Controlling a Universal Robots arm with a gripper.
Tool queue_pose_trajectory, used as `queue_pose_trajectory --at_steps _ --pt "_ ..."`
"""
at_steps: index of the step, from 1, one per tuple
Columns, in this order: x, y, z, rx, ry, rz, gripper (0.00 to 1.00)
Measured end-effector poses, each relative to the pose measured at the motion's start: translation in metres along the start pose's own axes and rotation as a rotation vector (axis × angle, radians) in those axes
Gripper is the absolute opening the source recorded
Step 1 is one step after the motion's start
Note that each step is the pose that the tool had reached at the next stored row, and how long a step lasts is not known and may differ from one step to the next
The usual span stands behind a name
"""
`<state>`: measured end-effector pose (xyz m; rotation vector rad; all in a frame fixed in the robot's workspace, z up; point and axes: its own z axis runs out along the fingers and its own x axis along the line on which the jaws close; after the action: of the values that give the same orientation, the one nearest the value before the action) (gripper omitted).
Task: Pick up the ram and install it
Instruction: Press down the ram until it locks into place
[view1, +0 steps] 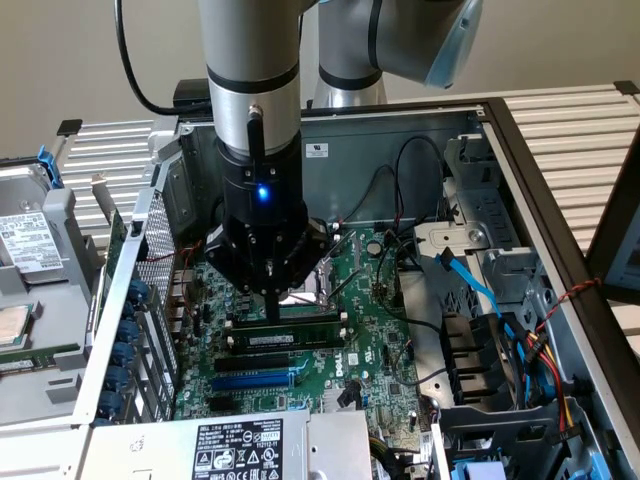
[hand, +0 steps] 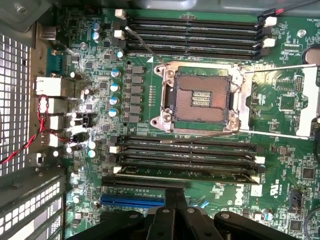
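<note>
Metal chassis walls (view1: 140, 250) hem the motherboard (view1: 370, 300) on the exterior view's left, leaving little side room. At centre the gripper (view1: 272, 300), fingers drawn together and apparently empty, hangs just above the ram (view1: 285, 338), which lies along a slot. Ram looks light, stiff, fragile; best held by its long edges.

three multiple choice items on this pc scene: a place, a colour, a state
1. Where is the thin green ram stick with a white label? A on a hard drive; B seated on the large green motherboard; C lifted in the claw.
2. What colour is the long plastic expansion slot past the memory slots? A blue; B red; C yellow.
3. The square metal processor socket is: A under a fan; B bare; C taped over.
B: it stands on edge on the board. A: the plastic is plainly blue. B: its contacts show.
</note>
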<state>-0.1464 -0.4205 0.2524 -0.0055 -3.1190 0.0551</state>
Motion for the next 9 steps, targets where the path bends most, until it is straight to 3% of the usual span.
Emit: queue_pose_trajectory --at_steps 9 --pt "0.0000 0.0000 -0.0003 -0.0031 0.0050 0.142 0.11"
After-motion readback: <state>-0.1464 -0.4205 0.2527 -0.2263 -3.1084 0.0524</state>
